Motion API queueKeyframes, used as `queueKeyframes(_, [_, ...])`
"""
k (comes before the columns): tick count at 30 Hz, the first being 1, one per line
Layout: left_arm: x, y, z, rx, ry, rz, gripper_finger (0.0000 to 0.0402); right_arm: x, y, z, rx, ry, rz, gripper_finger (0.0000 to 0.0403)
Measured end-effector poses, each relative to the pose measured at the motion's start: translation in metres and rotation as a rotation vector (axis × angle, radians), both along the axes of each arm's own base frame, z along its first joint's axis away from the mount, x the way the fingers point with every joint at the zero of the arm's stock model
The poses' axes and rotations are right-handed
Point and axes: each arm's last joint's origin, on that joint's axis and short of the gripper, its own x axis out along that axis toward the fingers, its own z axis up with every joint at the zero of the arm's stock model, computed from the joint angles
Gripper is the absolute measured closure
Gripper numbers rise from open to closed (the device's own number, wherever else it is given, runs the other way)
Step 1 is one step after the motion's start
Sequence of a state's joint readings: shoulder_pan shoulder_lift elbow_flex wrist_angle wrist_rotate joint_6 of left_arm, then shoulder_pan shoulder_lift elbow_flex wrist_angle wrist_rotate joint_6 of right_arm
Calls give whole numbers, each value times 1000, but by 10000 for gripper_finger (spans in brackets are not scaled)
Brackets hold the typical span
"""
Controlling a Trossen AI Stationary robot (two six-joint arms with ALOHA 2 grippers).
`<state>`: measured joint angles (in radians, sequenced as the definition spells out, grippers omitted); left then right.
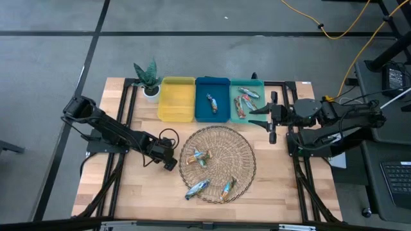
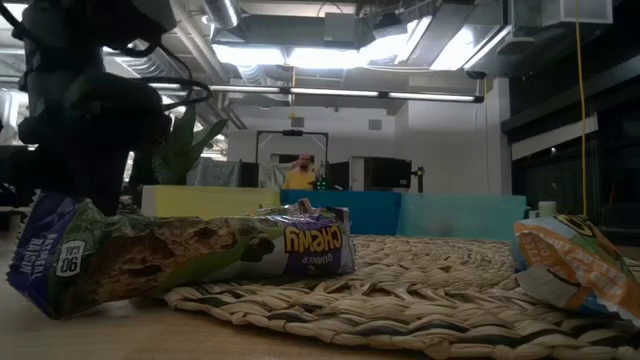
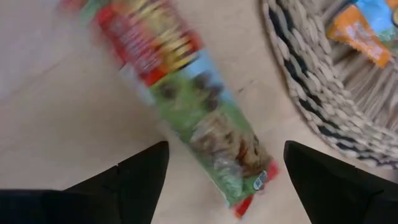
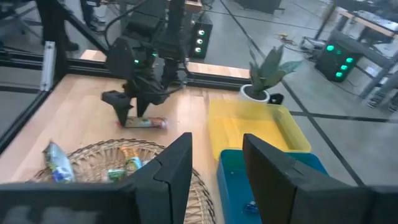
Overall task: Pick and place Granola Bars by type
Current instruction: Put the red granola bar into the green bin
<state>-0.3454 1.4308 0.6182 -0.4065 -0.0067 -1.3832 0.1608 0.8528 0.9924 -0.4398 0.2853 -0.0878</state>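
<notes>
The left hand hangs wide open over a red-and-green granola bar lying on the worktop left of the wicker mat, seemingly to grasp it. The right hand, half open and empty, waits beside the teal bin.

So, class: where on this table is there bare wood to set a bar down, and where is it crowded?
Bare wood lies left of the basket below the plant, and right of the basket under the right hand. Crowded: the green bin and the basket; the left hand, open, stands over a bar by the basket's left rim.
</notes>
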Motion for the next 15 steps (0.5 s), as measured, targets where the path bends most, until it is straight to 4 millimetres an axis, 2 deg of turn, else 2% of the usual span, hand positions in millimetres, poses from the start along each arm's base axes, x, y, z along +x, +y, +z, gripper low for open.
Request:
queueKeyframes(3, [1,0,-6,9,35,24,94,0,1,0,4,2,18,257])
queueKeyframes(8, [2,0,-5,38,43,37,119,0,0,-1,2,8,18,257])
queueKeyframes(15, [1,1,-5,54,60,33,203,0,0,-1,0,10,18,257])
